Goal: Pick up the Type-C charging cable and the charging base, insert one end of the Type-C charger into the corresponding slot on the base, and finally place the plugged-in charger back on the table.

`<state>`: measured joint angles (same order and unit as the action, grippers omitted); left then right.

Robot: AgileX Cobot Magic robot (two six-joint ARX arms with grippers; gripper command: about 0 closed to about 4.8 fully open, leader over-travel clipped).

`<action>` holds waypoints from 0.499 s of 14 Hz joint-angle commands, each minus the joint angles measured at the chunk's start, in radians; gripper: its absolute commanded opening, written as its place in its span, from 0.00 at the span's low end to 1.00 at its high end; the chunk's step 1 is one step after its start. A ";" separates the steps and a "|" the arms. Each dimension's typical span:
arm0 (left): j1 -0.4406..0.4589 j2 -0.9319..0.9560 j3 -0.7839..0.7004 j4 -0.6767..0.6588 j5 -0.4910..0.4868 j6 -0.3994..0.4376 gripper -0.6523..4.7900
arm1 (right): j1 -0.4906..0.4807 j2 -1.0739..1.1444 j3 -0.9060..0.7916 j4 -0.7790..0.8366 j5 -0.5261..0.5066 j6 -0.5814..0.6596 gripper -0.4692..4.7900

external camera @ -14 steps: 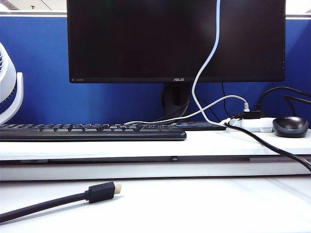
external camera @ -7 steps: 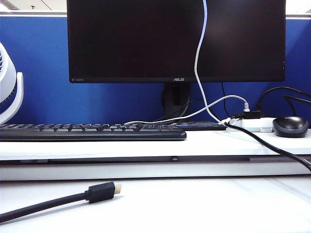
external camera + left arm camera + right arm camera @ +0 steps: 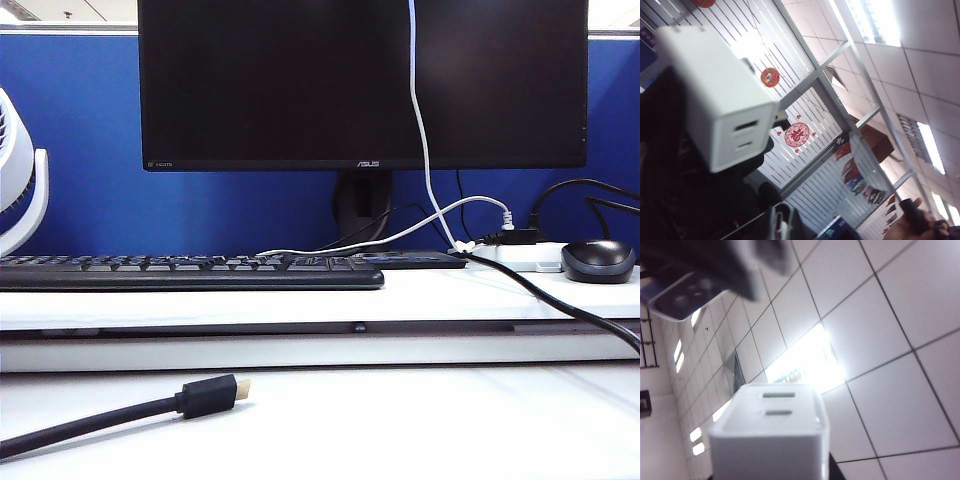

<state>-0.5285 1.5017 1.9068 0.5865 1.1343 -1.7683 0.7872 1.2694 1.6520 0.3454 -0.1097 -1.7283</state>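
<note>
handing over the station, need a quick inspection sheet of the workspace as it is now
surface: white table with raised ledge
job's things: charging base raised, both slots empty; Type-C charging cable hangs down to the ledge
clutter: keyboard, mouse, power strip on ledge
grippers: left gripper shut on cable end; right gripper shut on base; both facing ceiling
cables: black cable with gold-tipped plug on table; grey cable at strip
surroundings: monitor, fan, blue partition

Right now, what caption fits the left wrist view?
Left gripper, pointing at the ceiling, shut on cable end; a small white rectangular plastic charging base, its two slots showing, in right gripper.
</note>
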 commanded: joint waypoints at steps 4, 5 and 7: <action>-0.014 0.013 0.006 0.021 0.108 0.060 0.11 | -0.001 0.002 0.006 0.047 0.014 0.167 0.09; -0.025 0.025 0.006 0.024 0.100 0.059 0.11 | -0.001 -0.003 0.006 0.021 0.014 0.239 0.09; -0.025 0.032 0.006 0.025 0.119 0.094 0.11 | -0.002 -0.013 0.006 -0.008 0.111 0.453 0.09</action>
<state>-0.5526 1.5364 1.9068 0.5953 1.2491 -1.6897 0.7845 1.2694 1.6524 0.3374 -0.0395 -1.2995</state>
